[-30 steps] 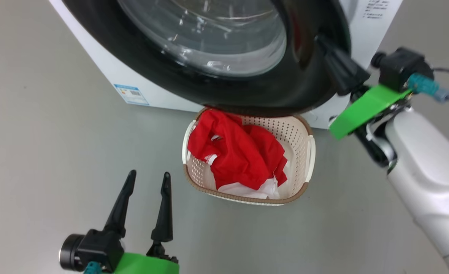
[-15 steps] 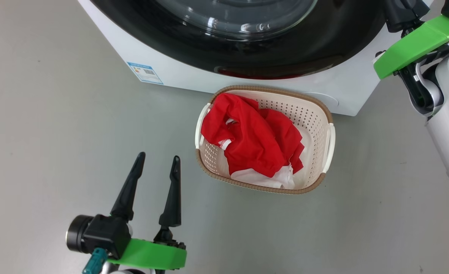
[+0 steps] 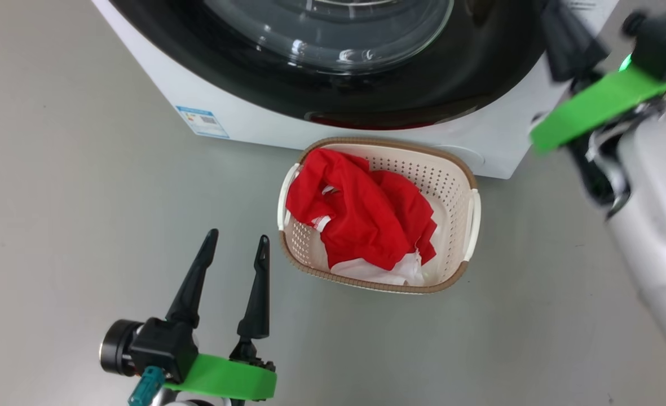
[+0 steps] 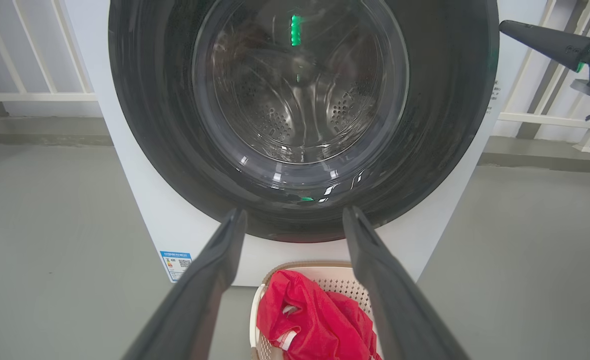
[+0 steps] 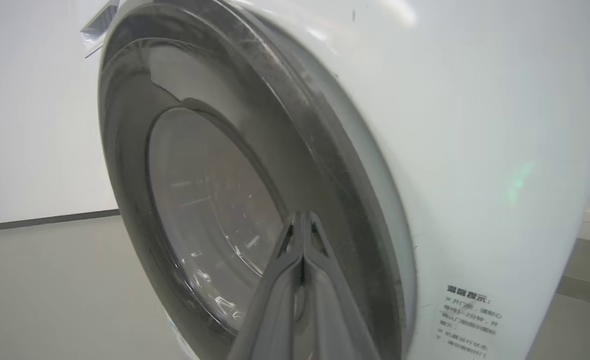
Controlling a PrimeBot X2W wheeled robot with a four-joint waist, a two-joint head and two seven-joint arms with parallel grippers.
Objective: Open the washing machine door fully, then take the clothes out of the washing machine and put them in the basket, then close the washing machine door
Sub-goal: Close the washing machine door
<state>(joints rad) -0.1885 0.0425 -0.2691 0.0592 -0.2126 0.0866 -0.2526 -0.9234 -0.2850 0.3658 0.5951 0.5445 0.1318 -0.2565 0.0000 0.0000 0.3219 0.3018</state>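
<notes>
Black-fingered left hand (image 3: 238,234) (green mount (image 3: 223,382))

Washing machine (image 3: 242,115): white body; small blue label (image 3: 202,122) low on its front. Washing machine door (image 3: 479,73): glossy black rim, clear glass centre. Drum (image 4: 275,115) inside the machine: grey steel, dotted with perforations. Basket (image 3: 440,175) before the machine: cream, dotted perforated walls, brown woven-look rim. Clothes (image 3: 366,220): bright red, some white. Floor (image 3: 56,254): plain grey. Left claw (image 3: 238,234) and right claw (image 5: 302,217): dark, each on a green bracket (image 3: 225,383).
</notes>
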